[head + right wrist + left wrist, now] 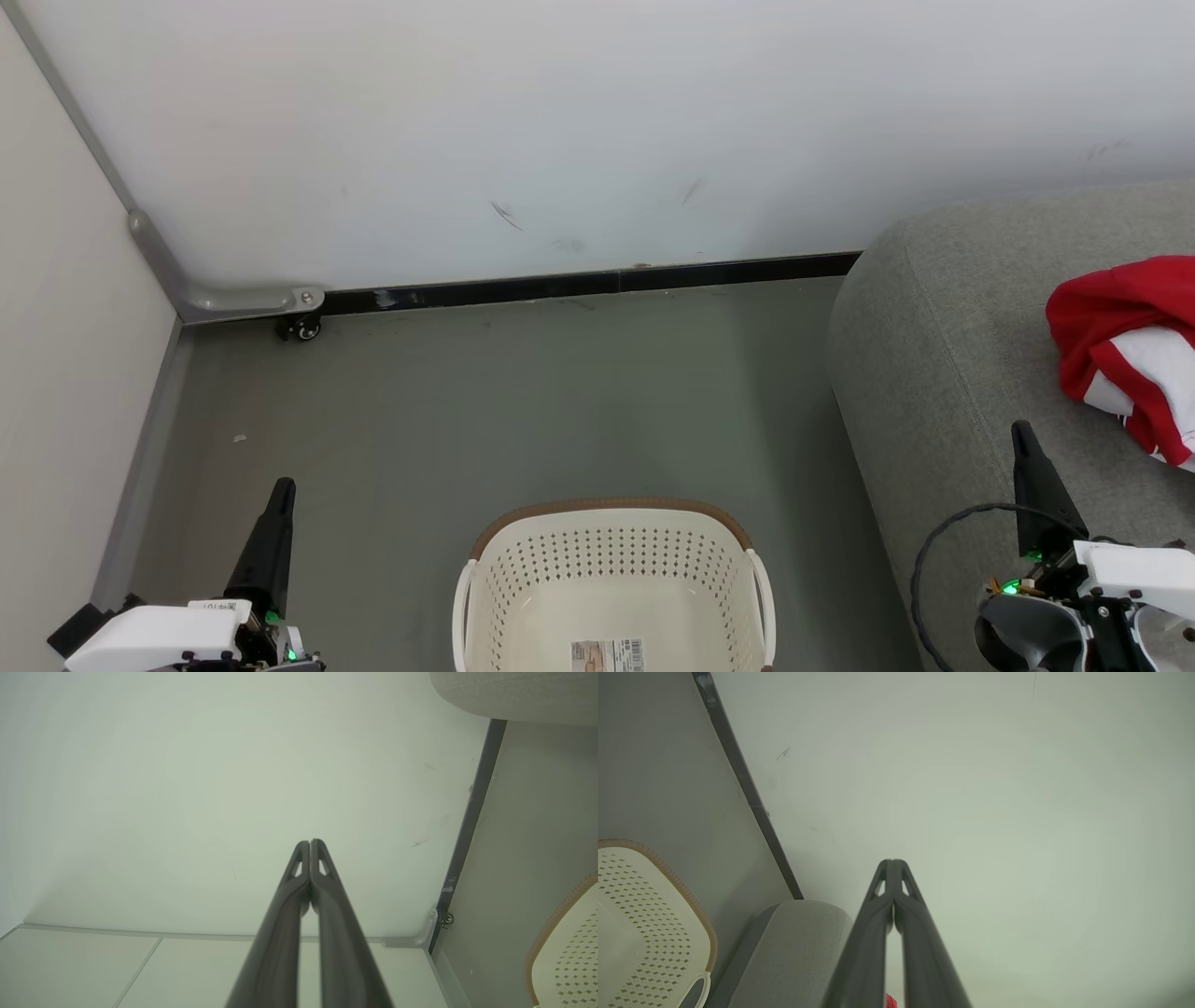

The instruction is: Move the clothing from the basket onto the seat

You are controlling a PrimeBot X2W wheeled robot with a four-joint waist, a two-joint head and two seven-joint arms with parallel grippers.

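Matte grey-green floor point(523, 401) beneath a scuffed white wall point(597, 121) edged with black skirting point(597, 280). Cream perforated plastic basket point(611, 579), brown-rimmed, round-cornered, at bottom centre. Soft red clothing point(1120, 345) with white panels, crumpled on the rounded light-grey fabric seat point(943, 373) at right. Left gripper point(284, 485) and right gripper point(1023, 431) both closed, gripping nothing.

Perforated plastic basket point(611, 579); matt woven-fabric seat point(943, 373); soft cloth clothing point(1130, 345)

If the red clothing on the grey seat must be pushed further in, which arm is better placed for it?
Probably the right. The right gripper, shut and empty, is at the seat, near the clothing; the left gripper is far off, beyond the basket.
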